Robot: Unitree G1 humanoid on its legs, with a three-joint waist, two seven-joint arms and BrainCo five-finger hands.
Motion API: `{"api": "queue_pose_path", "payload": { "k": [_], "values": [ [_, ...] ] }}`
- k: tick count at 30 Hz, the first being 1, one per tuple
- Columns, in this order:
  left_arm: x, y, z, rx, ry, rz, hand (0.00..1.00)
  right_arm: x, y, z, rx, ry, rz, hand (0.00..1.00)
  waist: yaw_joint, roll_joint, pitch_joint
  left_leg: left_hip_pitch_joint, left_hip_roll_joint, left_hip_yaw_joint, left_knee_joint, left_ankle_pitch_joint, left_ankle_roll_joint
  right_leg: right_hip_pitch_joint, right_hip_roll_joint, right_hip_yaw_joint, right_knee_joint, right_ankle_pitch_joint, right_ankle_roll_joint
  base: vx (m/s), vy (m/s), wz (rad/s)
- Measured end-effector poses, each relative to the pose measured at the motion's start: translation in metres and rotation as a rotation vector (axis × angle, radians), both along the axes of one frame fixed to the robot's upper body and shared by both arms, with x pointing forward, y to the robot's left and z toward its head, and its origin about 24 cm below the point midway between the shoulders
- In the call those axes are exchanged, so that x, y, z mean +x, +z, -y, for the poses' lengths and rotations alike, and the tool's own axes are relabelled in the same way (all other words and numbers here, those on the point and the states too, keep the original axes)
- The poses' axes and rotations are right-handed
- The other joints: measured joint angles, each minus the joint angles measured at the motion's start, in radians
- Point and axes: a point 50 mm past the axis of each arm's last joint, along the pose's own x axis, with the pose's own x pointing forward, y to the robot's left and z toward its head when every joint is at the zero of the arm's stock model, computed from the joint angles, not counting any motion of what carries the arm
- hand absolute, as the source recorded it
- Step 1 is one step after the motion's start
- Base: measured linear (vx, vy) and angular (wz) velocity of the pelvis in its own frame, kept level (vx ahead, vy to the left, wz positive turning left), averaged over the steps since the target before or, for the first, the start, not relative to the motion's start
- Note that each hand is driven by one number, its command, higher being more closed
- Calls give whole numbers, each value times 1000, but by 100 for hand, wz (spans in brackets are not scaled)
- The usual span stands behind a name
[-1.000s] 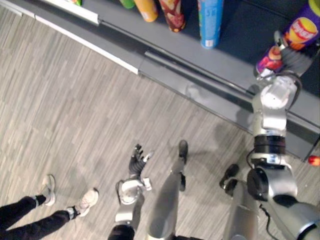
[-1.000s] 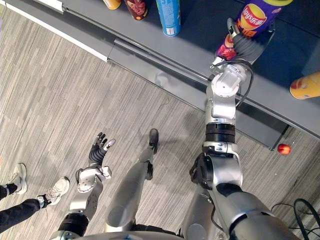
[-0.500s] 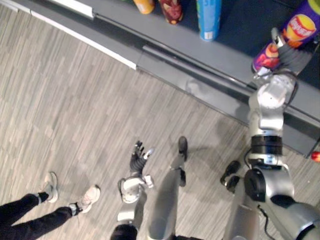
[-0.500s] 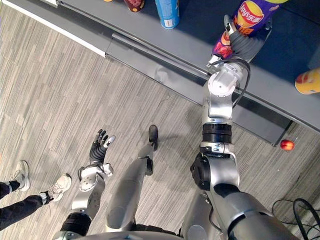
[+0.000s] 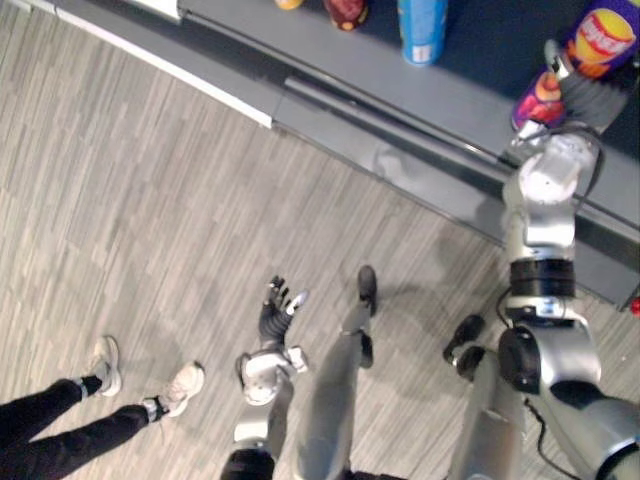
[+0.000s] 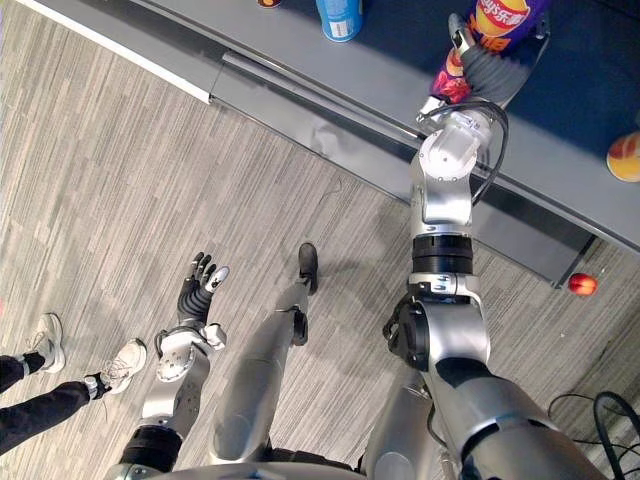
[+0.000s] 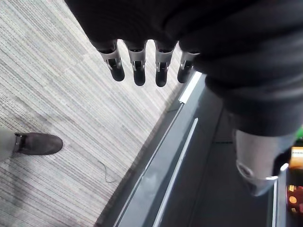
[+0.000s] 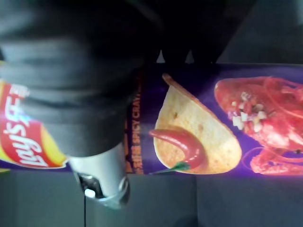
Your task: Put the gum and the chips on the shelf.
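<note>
Chips can (image 6: 497,15) in right hand (image 6: 490,72) by shelf (image 6: 360,70) edge

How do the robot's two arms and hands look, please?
The left arm and right arm are silver-grey, in rounded segments with black bands at joints. The left hand and right hand have silver fingers with dark tips and a dark ribbed cover.

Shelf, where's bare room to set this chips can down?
Bare shelf lies between the blue can and the purple chips can in the right hand, and between that can and the yellow can. Left of the blue can is crowded: the red can stands close.
</note>
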Motion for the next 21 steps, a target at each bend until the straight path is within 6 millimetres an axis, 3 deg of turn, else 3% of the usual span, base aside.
{"api": "queue_pose_path", "payload": {
  "k": [5, 17, 18, 21],
  "values": [
    [1, 3, 0, -1, -3, 16, 0, 2, 12, 0, -35, -9, 6, 100, 0, 0, 0, -12, -4, 1, -2, 11, 7, -16, -6, 1, 12, 0, 0, 6, -47, 2],
    [-4, -1, -1, -2, 3, -2, 0, 6, 14, -5, -75, -1, -5, 100, -3, -1, 0, -14, -3, 23, -3, 10, 5, -28, -13, 5, 14, 0, 0, -1, -34, -1],
    [-4, -1, -1, -2, 3, -2, 0, 6, 14, -6, -76, 0, -5, 0, -4, -1, 0, -15, -3, 24, -1, 10, 5, -28, -13, 6, 14, 0, 0, 5, -32, 0],
    [-4, -1, -1, -3, 3, -3, 0, 8, 11, -10, -94, 14, -21, 0, -5, -2, 1, -18, 1, 25, 13, 8, 8, -27, -11, 8, 15, 0, 0, 5, -41, -3]
  ]
}}
